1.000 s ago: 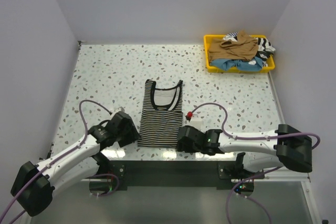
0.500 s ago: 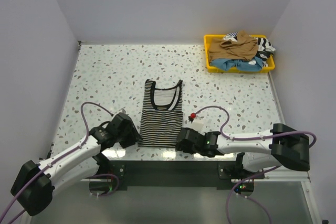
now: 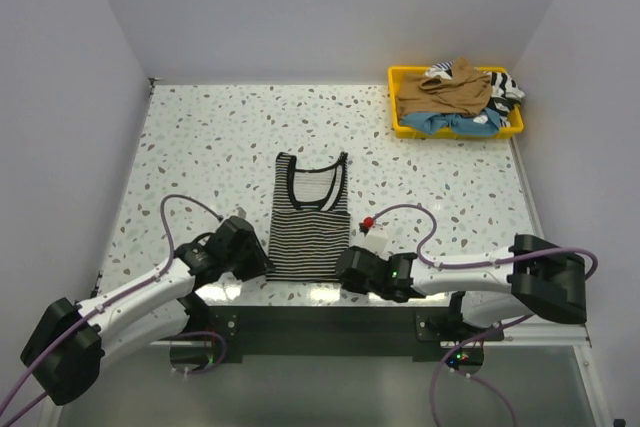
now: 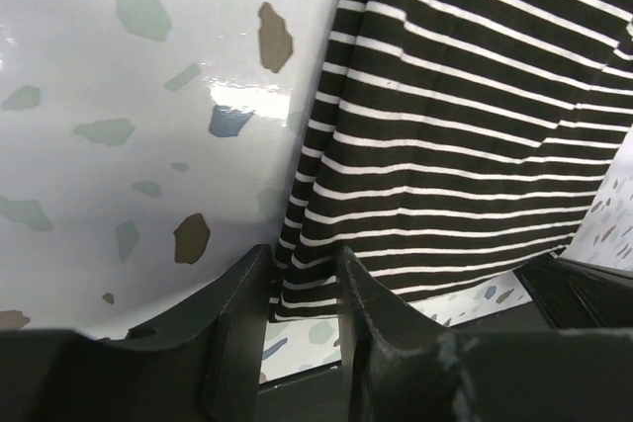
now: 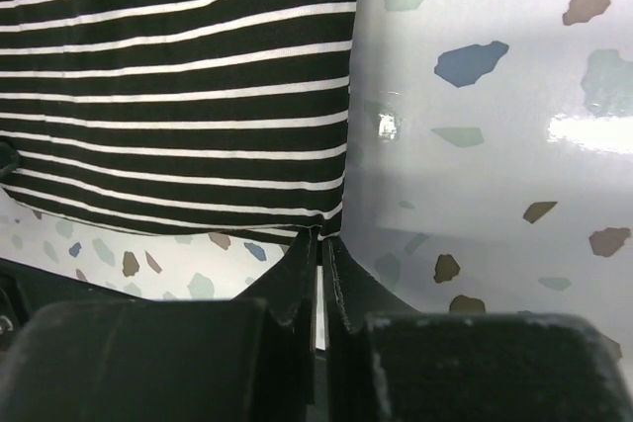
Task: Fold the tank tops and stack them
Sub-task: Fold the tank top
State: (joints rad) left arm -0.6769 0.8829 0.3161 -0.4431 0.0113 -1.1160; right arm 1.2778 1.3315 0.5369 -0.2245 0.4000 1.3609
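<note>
Right gripper [image 5: 316,244] pinches the striped tank top [image 3: 308,229] at its right hem corner.
Left gripper [image 4: 305,294] narrowly parted, straddling left hem corner; top lies flat on speckled table [image 3: 200,147], near edge.

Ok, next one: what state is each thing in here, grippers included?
striped tank top: spread flat on the table, unfolded, neck away from the arms.
left gripper: open, fingers either side of the near-left hem corner.
right gripper: shut, apparently pinching the near-right hem corner.
other tank tops: heaped, unfolded.
yellow tray: far right corner, holding that heap.
</note>
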